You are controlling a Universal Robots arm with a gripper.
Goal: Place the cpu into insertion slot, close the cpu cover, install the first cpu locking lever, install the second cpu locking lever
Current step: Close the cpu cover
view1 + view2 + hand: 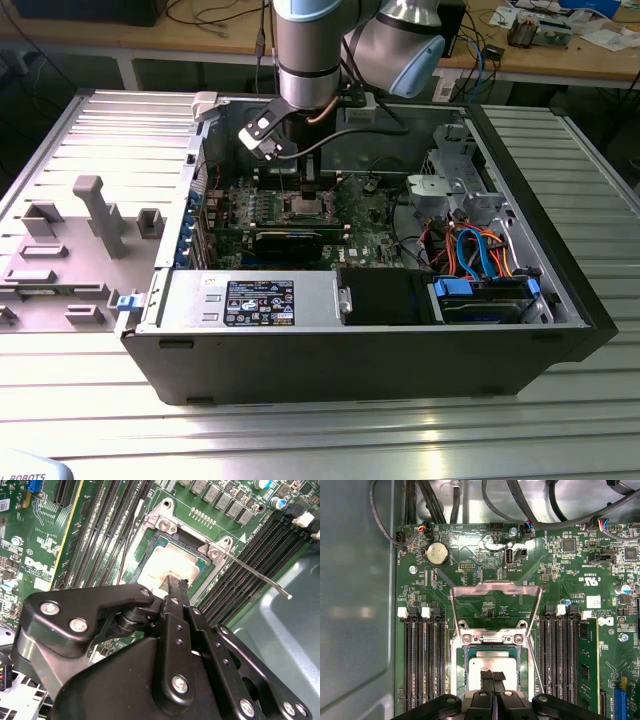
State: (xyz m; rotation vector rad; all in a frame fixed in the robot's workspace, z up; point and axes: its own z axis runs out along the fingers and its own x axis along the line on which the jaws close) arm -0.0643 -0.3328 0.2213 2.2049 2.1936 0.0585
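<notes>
The cpu (495, 667) lies flat in the insertion slot (461, 680) on the green motherboard, its silver top showing in both wrist views (172, 562). My gripper (493, 678) hangs just over the cpu's middle, its two thin black fingers pressed together with nothing between them. The cpu cover (495, 587) stands swung up and open beside the slot, a silver frame with a large window. One locking lever (255, 575) sticks out free as a thin metal rod beside the slot. In the exterior view the gripper (300, 188) is low over the insertion slot (306, 208) inside the open computer case.
Rows of black memory slots (422, 660) flank the socket on both sides. A long black expansion card (290, 240) lies in front of the socket. Cables (480, 255) and a drive cage (455, 185) fill the case at the exterior view's right. A grey fixture (95, 215) stands outside.
</notes>
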